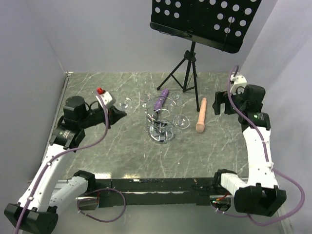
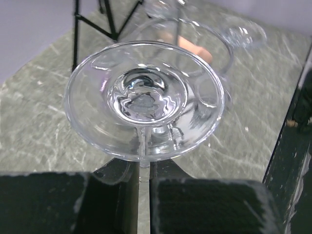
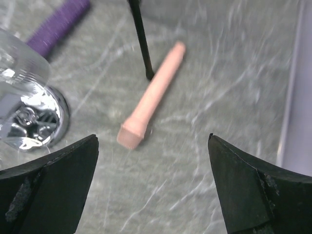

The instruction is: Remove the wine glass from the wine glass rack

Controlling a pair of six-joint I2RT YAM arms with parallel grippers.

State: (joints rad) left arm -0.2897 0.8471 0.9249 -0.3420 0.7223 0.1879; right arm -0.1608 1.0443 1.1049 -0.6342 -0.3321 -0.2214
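A clear wine glass (image 2: pixel 146 97) fills the left wrist view, its thin stem pinched between my left gripper's (image 2: pixel 140 168) black fingers, which are shut on it. From above, the left gripper (image 1: pixel 119 115) holds this wine glass (image 1: pixel 127 103) left of the wine glass rack (image 1: pixel 161 127) and apart from it. The rack is a chrome wire stand with a round disc base (image 3: pixel 33 117). Other clear glasses (image 1: pixel 181 122) still hang on its loops. My right gripper (image 1: pixel 222 103) hovers right of the rack, and its wrist view shows the right gripper (image 3: pixel 152 146) open, with a peach cylinder on the table ahead between its fingers.
A peach cylinder (image 1: pixel 201 115) lies right of the rack and a purple ribbed rod (image 1: pixel 160 99) behind it. The black tripod music stand (image 1: pixel 189 68) rises at the back. Grey walls close the table's left and right sides.
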